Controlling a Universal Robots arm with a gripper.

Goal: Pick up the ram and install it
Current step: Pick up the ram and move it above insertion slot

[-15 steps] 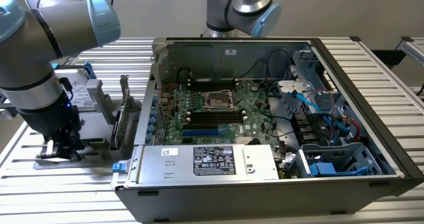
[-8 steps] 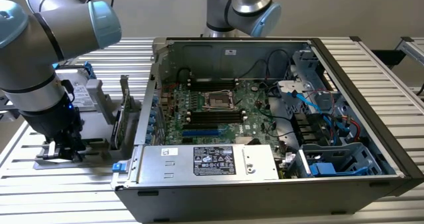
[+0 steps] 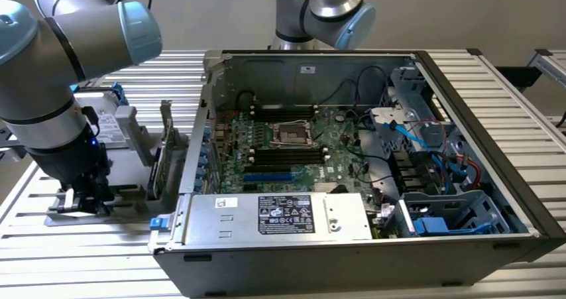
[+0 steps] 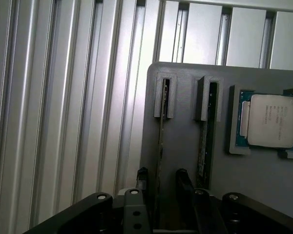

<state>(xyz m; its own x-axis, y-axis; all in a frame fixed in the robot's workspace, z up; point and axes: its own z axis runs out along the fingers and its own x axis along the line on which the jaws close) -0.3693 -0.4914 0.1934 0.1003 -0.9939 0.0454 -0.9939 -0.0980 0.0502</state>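
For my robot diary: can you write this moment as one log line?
stage: pick-up | gripper: open, straddling ram | ram: on edge in grey holder | installed: not yet

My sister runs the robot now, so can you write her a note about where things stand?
Gripper: open, straddling one ram, not gripping it.
Ram: on edge in the holder, on the exterior view's left of the case; a second stick stands in the next slot.
Done: gripper lined up on the ram.
Left: ram not yet gripped, lifted or put in the case.

Soft, even light — the case (image 3: 354,267) interior shadowed — wrist view dimmer.
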